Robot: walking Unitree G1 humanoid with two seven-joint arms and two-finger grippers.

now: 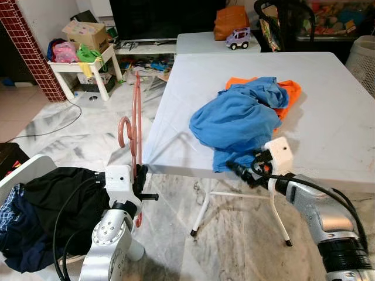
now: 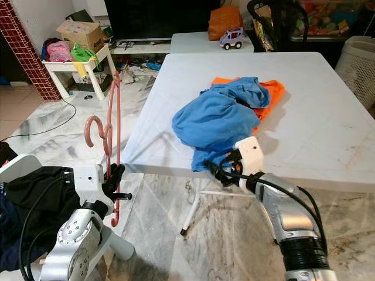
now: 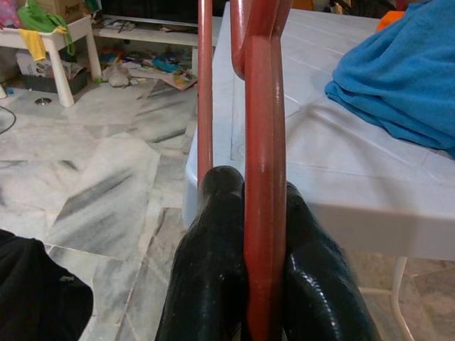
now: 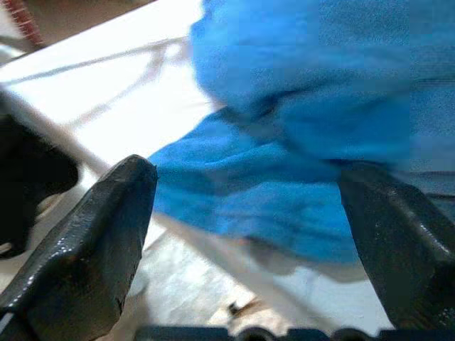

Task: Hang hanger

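Left gripper (image 1: 141,178) clamped tight on red hanger (image 1: 136,126), held upright beside white table (image 1: 328,117) edge, hook toward robot's left; blue shirt (image 1: 237,120) bunched on table over orange cloth (image 1: 288,89); right gripper (image 4: 249,213) wide open at shirt's near edge, holding nothing.

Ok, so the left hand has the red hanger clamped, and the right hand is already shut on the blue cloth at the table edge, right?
Not quite. The left hand does have the red hanger clamped, but the right hand is open: the right wrist view shows its fingers spread wide with the blue cloth between and ahead of them, at the edge of the table.
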